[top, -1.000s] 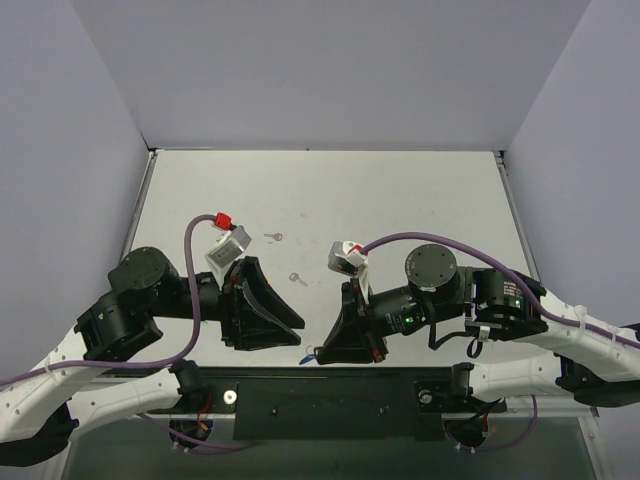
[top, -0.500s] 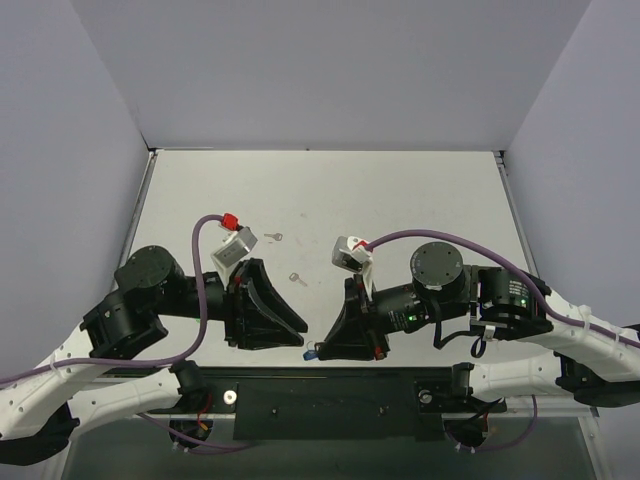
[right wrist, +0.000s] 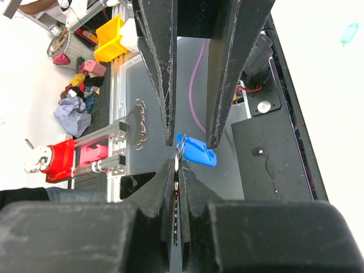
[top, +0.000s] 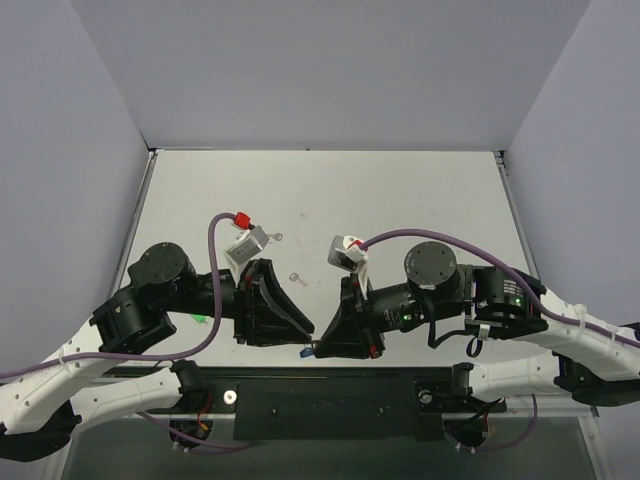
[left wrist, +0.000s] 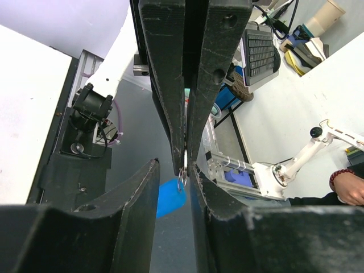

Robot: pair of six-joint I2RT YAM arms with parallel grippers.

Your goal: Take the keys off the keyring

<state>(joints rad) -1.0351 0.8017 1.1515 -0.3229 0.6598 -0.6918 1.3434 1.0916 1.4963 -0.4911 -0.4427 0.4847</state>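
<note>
Keyring (right wrist: 196,151) pinched by right gripper (right wrist: 176,166)

From above we see only a blue sliver of the keyring (top: 303,352) beside the tips of the right gripper (top: 317,347); whether a key hangs on it is too small to tell.

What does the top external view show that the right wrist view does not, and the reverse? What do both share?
Only the top external view: two small keys lying loose on the table, away from both grippers.
Only the right wrist view: the thin metal ring pinched at the tips of the shut right gripper, with the left gripper open around it. From above the ring is too small to make out.
Both: the blue tag between the tips of the two grippers.
</note>
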